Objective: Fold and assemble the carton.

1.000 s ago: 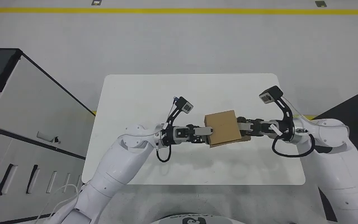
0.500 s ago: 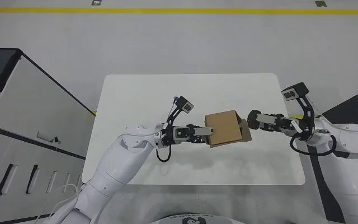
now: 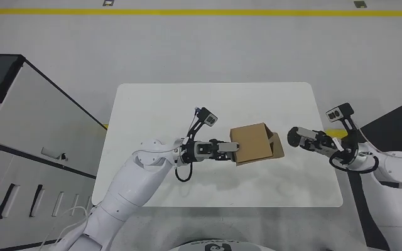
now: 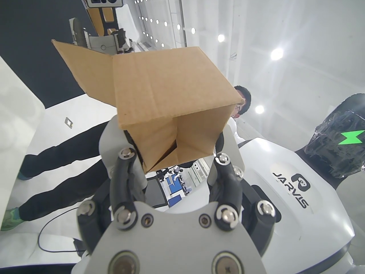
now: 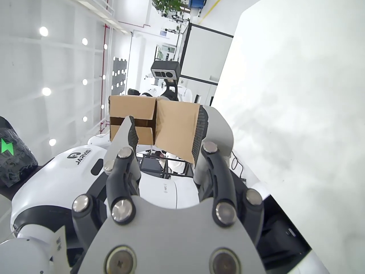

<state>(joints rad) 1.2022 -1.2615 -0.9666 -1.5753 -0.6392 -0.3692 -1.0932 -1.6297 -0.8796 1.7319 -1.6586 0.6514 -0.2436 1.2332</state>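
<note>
A brown carton point(image 3: 251, 141) hangs just above the middle of the white table point(image 3: 188, 106). My left gripper point(image 3: 233, 149) is shut on the carton's left end. In the left wrist view the carton point(image 4: 165, 86) stands out from between the fingers point(image 4: 225, 155), and one flap point(image 4: 85, 69) is splayed outward at its far end. My right gripper point(image 3: 291, 136) is a short way to the right of the carton, open and holding nothing. In the right wrist view the carton's end point(image 5: 131, 108) lies beyond the open fingertips point(image 5: 129, 132), with its end flaps partly folded and one flap point(image 5: 175, 126) sticking out.
A grey cabinet point(image 3: 38, 125) stands beside the table's left edge. Bare table surface point(image 5: 285, 86) lies all around the carton. The right arm sits near the table's right edge point(image 3: 339, 150).
My right gripper has let go of the carton's right end and drawn back to the right. The flap on that end has swung outward. The left gripper and carton have stayed still.
</note>
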